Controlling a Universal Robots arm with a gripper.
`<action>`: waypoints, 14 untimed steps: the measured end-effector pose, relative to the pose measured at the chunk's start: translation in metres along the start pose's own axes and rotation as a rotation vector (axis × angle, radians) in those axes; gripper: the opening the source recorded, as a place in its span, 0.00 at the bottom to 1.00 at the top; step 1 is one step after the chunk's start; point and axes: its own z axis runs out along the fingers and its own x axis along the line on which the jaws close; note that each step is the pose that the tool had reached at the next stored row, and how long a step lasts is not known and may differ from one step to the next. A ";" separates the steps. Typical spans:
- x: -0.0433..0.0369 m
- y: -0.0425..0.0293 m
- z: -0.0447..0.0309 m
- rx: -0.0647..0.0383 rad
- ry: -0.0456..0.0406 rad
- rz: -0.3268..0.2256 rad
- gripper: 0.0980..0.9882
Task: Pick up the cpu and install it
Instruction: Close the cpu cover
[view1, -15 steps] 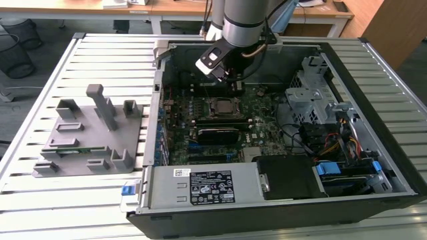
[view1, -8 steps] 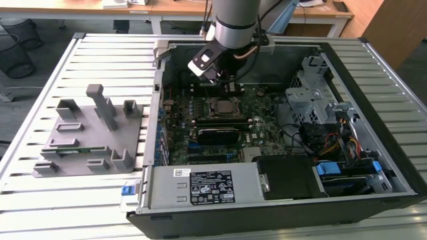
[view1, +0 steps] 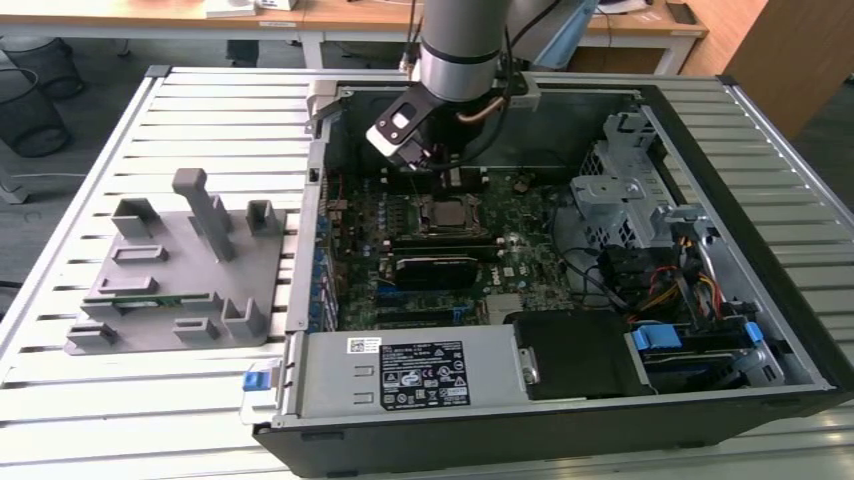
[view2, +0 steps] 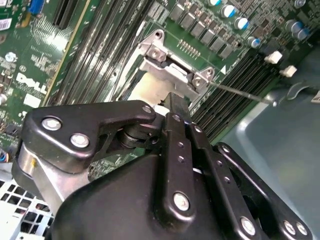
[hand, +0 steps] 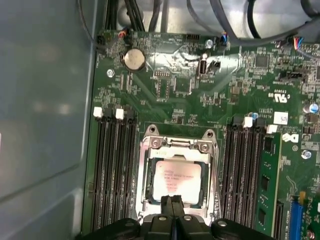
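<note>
Hovering gripper (hand: 172, 200) over socketed cpu (hand: 174, 180)

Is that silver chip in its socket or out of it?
In: the cpu lies flat inside the socket frame, below the shut gripper.

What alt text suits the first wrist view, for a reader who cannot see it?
The cpu sits in its metal-framed socket on a green motherboard, with the shut black claw poised at one edge of it. Black memory slots flank the socket.
</note>
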 end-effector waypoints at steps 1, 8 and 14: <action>0.0000 -0.0012 0.0011 0.000 0.0000 0.000 0.01; 0.0000 -0.0058 0.0080 0.000 0.0000 0.000 0.01; -0.0001 -0.0078 0.0126 0.000 -0.0001 0.000 0.01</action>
